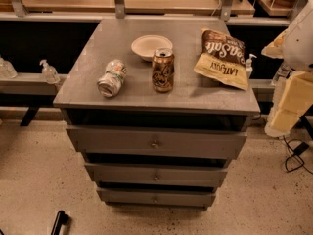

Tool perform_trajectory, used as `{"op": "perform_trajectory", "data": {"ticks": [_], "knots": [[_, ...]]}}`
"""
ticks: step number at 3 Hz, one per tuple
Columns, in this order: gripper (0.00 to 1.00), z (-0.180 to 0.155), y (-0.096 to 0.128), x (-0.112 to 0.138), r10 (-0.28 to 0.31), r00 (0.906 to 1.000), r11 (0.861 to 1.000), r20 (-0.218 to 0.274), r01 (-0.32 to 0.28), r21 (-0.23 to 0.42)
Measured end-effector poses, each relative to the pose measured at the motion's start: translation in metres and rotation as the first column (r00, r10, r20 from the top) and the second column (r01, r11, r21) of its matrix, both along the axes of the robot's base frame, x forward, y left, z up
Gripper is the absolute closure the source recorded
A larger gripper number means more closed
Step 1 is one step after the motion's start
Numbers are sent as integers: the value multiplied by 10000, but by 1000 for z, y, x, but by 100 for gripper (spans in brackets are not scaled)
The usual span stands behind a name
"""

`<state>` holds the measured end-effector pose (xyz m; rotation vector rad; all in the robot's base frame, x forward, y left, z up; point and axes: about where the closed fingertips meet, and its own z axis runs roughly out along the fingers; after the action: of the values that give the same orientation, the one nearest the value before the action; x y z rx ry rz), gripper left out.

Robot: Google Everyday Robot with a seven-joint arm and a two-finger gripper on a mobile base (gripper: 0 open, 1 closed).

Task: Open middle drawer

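Grey middle drawer [122, 174] at 6 o'clock, round knob centred, below the counter [98, 48]. Tool [59, 221] at 3 o'clock, higher than the counter; grip state cannot tell.

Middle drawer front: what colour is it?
Middle drawer is plain grey, camera view; tool at right edge.

- The middle drawer [156, 174] is a wide, shallow grey drawer with a plain flat front.
- One small round knob [156, 176] sits at the centre of its front.
- It is the second of three stacked drawers under the counter, with a dark gap along its top edge.
- Its front is level and looks pushed in, in line with the stack.
- The gripper [59, 221] is at the right edge, higher than the counter, well apart from the drawer.
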<state>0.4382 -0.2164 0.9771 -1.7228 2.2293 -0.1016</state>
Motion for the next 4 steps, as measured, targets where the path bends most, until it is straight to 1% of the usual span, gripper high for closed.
{"op": "perform_trajectory", "data": {"ticks": [1, 2, 3, 4], "knots": [[0, 0, 0, 0, 0, 10000, 10000, 0, 0, 0], [0, -49, 9, 1, 165, 9943, 9976, -1056, -93, 684], [0, -104, 31, -14, 591, 9818, 9858, -1805, -289, 1655], [0, -180, 56, -30, 1043, 9732, 9557, -2050, -410, 2914]]}}
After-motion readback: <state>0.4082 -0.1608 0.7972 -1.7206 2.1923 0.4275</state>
